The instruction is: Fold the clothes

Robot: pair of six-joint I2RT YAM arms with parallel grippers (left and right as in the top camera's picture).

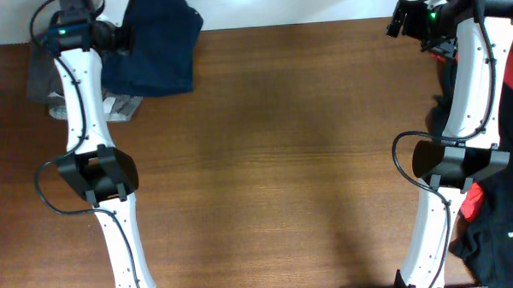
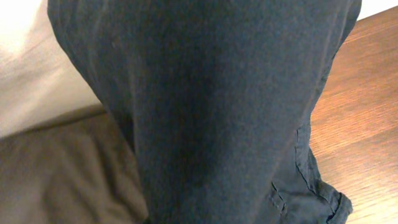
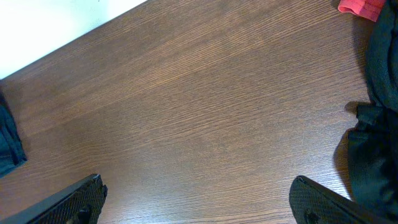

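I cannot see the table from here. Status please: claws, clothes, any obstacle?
Left claw shut on navy garment, far-left corner. Right claw open, empty, over bare table. Grey garment beside the navy, red-and-black clothes at right edge. Nothing in the way.

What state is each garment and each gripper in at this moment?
Left gripper: shut, apparently on the navy shorts; cloth hides its fingers.
Right gripper: wide open, empty, over the table.
Navy shorts: hanging smooth, folded.
Grey garment: lying partly under the left arm.
Red-and-black clothes: loose heap, unfolded.
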